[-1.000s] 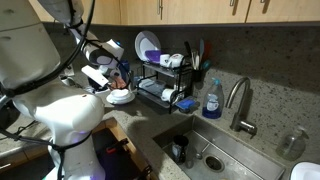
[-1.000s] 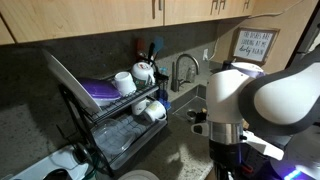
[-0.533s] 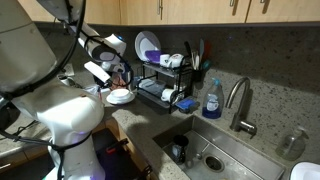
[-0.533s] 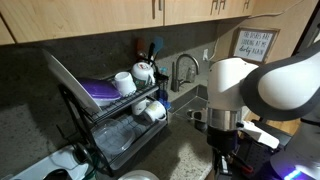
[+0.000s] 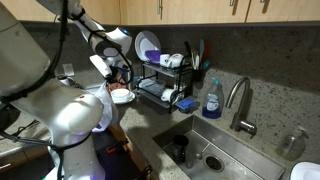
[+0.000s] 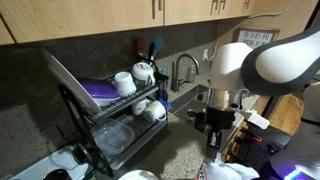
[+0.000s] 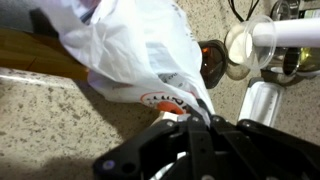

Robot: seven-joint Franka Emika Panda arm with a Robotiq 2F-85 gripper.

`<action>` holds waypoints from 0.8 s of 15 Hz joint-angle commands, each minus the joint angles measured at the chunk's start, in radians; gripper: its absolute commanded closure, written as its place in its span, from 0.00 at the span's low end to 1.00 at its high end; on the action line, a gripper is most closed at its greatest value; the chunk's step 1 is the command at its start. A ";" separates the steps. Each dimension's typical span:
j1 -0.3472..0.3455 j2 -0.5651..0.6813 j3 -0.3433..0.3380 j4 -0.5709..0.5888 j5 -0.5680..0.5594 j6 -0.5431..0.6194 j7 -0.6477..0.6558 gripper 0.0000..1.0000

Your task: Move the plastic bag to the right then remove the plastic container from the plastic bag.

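Observation:
In the wrist view the plastic bag (image 7: 140, 45), thin wrinkled whitish film with an orange print, fills the upper middle. My gripper (image 7: 190, 122) is shut on a pinched fold of it at its lower edge. In an exterior view the gripper (image 6: 213, 132) points down over the counter, and the bag (image 6: 225, 172) trails below it at the bottom edge. The plastic container is in sight at the upper right of the wrist view.
A black dish rack (image 5: 160, 85) with plates and cups stands beside the sink (image 5: 215, 150), with a faucet (image 5: 238, 100) and a blue soap bottle (image 5: 211, 100). A flat round white dish (image 6: 140, 176) lies on the speckled counter. Cups (image 7: 240, 45) sit nearby.
The arm has lifted a little and edged toward the dish rack, with the bag still gripped. The bag's lower part has come into sight at the bottom of an exterior view.

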 commanded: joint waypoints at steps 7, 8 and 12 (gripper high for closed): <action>-0.124 -0.180 -0.086 -0.008 -0.135 -0.095 0.232 1.00; -0.136 -0.187 -0.097 -0.003 -0.147 -0.106 0.249 1.00; -0.188 -0.198 -0.144 0.006 -0.179 -0.133 0.286 1.00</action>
